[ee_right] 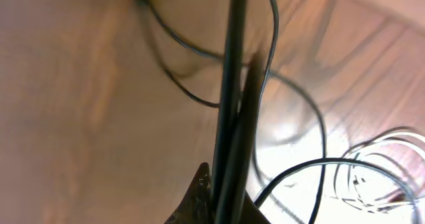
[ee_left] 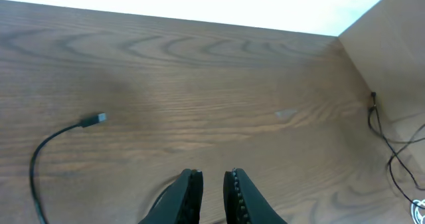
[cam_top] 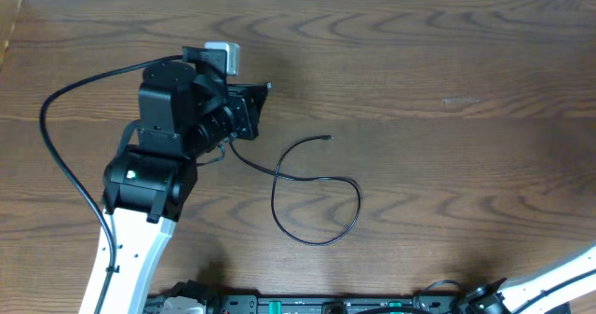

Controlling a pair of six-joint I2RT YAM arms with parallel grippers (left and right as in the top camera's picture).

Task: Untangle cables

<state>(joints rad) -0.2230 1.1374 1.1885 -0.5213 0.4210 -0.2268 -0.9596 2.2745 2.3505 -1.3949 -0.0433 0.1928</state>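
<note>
One black cable [cam_top: 275,195] lies on the wooden table [cam_top: 447,62] in a loose loop, its small plug end [cam_top: 328,138] pointing right. My left gripper [cam_top: 260,109] hovers just left of it, over the cable's other end. In the left wrist view the left gripper [ee_left: 212,176] is open by a narrow gap with bare wood between the fingers, and the plug [ee_left: 99,118] lies ahead to the left. My right gripper [ee_right: 226,184] is shut. A dark cord [ee_right: 232,84] runs up in front of its tips, and I cannot tell whether it is pinched. A coiled white cable shows.
The right arm [cam_top: 559,275] is just visible at the table's lower right corner. Thin dark wires [ee_left: 392,144] hang beside a wall panel beyond the table's right side. More thin cords [ee_right: 319,131] cross the right wrist view.
</note>
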